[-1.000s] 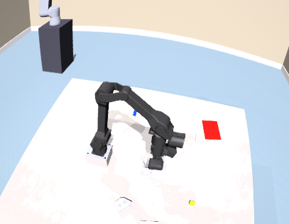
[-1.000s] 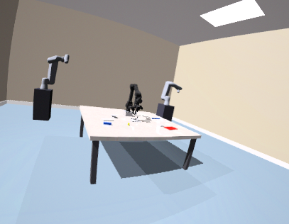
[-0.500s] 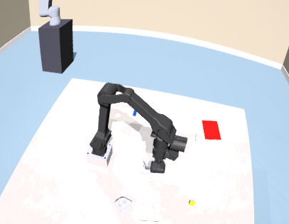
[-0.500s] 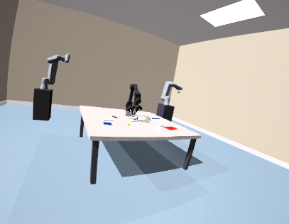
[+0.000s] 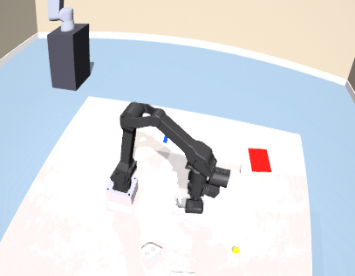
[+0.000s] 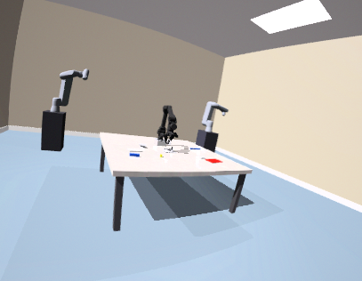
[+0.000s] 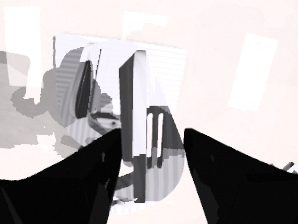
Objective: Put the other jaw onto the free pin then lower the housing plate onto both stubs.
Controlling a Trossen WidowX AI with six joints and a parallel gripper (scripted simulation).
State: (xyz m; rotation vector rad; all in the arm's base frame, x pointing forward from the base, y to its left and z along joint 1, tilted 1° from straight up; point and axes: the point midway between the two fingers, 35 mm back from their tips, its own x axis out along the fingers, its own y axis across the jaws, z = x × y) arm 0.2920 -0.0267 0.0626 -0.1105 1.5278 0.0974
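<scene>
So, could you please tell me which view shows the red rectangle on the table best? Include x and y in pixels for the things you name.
The top view does: the red rectangle (image 5: 260,160) (image 6: 213,161) appears largest there, with all four corners visible near the table's edge. The exterior view shows it as a small, flattened patch, seen at a low angle. The wrist view does not show it.

In the top view, glare seems to wash out the pale parts beneath the gripper (image 5: 181,207).
</scene>
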